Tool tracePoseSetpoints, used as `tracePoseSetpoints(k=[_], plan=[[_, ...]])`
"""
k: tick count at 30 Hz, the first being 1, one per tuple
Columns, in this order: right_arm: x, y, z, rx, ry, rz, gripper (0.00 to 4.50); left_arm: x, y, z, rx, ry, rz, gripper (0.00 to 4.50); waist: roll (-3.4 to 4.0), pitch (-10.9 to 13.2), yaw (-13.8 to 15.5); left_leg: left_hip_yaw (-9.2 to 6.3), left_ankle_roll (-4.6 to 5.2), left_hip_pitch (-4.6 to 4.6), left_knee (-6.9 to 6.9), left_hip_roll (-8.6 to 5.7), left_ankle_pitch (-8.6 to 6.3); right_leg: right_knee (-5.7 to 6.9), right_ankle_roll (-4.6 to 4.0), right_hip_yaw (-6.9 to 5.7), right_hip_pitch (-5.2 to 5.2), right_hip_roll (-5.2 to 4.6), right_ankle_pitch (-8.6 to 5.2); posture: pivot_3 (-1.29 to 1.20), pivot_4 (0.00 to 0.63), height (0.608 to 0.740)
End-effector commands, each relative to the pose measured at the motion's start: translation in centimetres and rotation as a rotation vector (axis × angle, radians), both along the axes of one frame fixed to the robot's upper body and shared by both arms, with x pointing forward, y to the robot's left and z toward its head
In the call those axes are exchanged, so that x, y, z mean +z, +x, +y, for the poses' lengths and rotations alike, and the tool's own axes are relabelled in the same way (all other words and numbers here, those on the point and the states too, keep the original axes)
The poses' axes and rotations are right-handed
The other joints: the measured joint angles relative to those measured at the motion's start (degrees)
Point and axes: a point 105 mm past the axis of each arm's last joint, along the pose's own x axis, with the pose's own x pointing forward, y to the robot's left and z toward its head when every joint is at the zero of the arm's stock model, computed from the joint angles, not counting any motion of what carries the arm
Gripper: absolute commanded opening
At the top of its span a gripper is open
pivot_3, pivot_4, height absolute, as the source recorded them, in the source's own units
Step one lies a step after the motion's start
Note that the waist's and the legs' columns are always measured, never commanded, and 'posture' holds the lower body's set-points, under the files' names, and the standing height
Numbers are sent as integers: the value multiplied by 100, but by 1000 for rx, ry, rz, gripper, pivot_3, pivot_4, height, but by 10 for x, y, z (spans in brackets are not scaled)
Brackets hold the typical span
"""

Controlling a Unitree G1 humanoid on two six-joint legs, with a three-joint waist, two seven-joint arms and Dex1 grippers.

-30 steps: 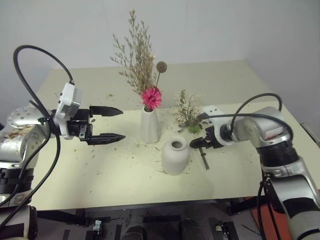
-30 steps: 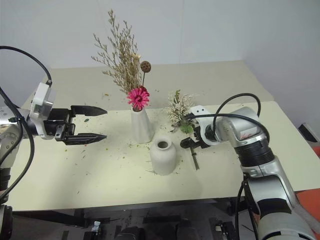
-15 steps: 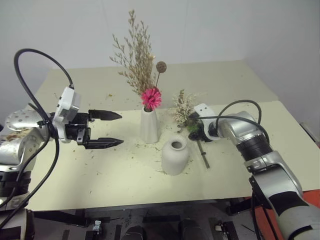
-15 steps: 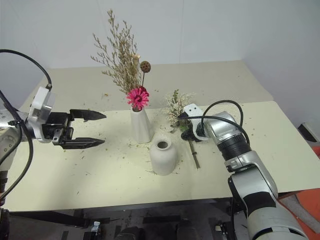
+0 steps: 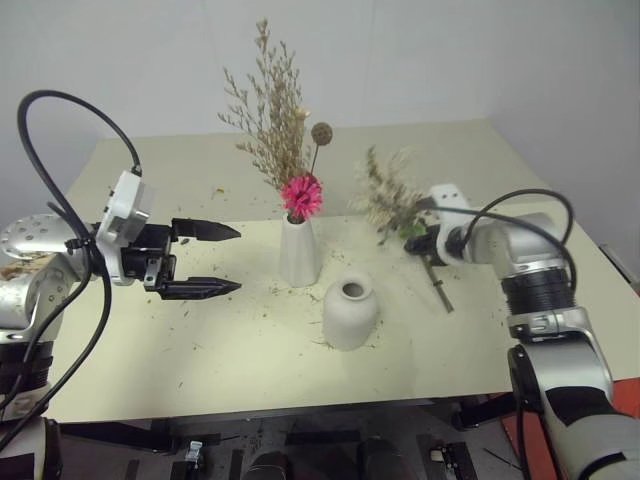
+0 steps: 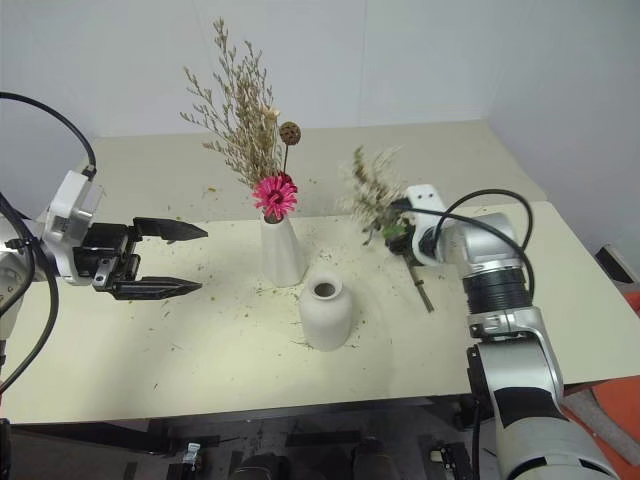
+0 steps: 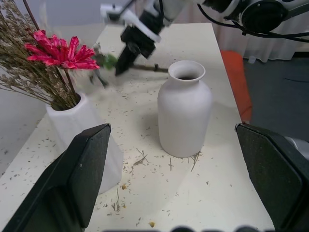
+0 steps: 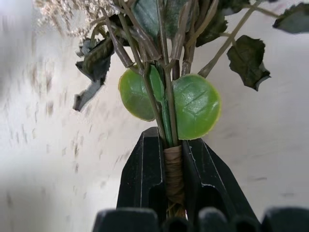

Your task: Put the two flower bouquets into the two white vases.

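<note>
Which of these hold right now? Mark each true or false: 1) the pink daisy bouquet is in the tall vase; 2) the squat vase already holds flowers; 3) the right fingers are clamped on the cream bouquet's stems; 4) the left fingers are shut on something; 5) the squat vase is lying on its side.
1) True: the pink daisy bouquet stands in the tall vase.
2) False: the squat vase has an empty mouth.
3) True: the right gripper is shut on the cream bouquet at its wrapped stems.
4) False: the left gripper is open and empty.
5) False: it stands upright.
</note>
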Motion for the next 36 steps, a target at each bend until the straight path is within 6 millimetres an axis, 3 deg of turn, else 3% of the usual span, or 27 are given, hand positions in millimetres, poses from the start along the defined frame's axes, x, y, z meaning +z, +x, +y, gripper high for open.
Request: tracePoseSetpoints(k=[1,3,8,11,14,20,26,36], plan=[[57,-9,-7,-24,111,-377,226,8,-4,-2,-34,-10,-24,4500,0,0,4,-1,1,0,1,2,-1,0,0,-2,1,1,0,0,150,740],[68,-18,-7,-18,215,-448,226,7,-6,-4,-55,-14,-14,4500,0,0,-16,-1,1,0,0,3,-1,7,1,-2,3,1,0,0,150,740],[115,-57,9,210,513,-651,226,5,-4,-4,-66,-12,0,4500,0,0,-13,16,1,6,2,5,-1,40,3,12,-2,3,2,0,150,740],[139,-85,25,373,600,-734,226,5,-3,-5,-78,-16,2,4500,0,0,-8,16,1,9,2,6,-1,39,3,11,1,3,1,0,150,740],[150,-107,42,509,638,-758,226,6,-3,-8,-93,-33,8,4500,1,0,-18,16,2,9,2,6,-1,37,3,11,1,3,1,0,150,740],[137,-129,74,687,641,-703,226,4,-4,-11,-108,-34,16,4500,1,0,-11,15,2,11,3,9,-1,38,3,8,4,4,1,0,150,740],[132,-129,98,741,655,-689,226,5,-2,-13,-111,-37,14,4500,1,0,-10,16,2,11,5,9,-1,39,3,8,2,6,1,0,150,740],[117,-123,119,767,693,-636,226,4,-2,-13,-101,-37,14,4500,1,0,-10,15,2,10,5,8,-1,39,3,9,0,5,1,0,150,740]])
